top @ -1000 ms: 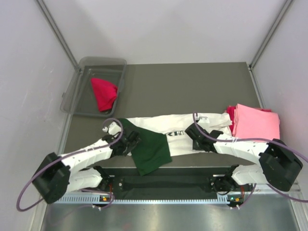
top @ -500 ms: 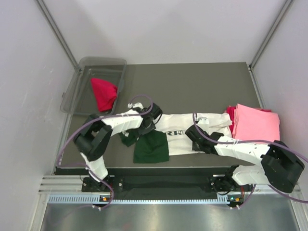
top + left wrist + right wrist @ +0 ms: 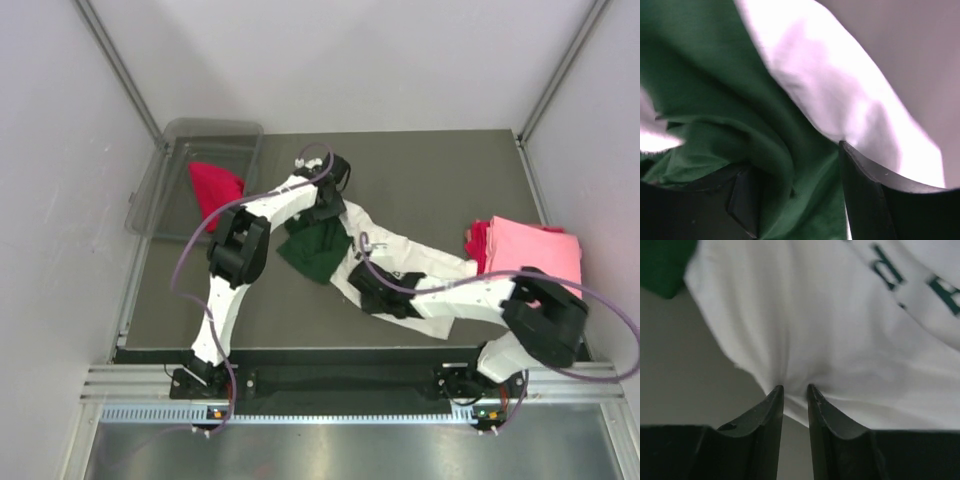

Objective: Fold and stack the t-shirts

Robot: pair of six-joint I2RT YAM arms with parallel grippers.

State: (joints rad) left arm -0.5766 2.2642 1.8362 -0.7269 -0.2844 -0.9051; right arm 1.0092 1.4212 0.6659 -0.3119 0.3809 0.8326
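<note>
Right gripper [image 3: 795, 395] first: jaws are nearly together, pinching a small fold of the soft white cloth t-shirt with dark green sleeves [image 3: 425, 262] at its near edge, and the cloth puckers into the tips. The shirt's dark lettering sits just past the fingers in the wrist view.

Left gripper [image 3: 795, 186] is over the middle of the dark grey tabletop [image 3: 440, 170]. Its jaws stand a lot wider, with a thick wad of green sleeve cloth bunched between the two fingers [image 3: 867, 200], so it looks like it's got hold of that end.

From above, the shirt runs as a diagonal band from the left gripper down to the right one and on toward the right, with a green sleeve flopped on the table between them. Folded light pink t-shirt [image 3: 530, 258] sits on a red t-shirt [image 3: 478, 238] at the right edge, right by the white shirt's end. Another crumpled red t-shirt [image 3: 215, 192] lies in the clear grey plastic bin [image 3: 205, 128] at far left.
</note>
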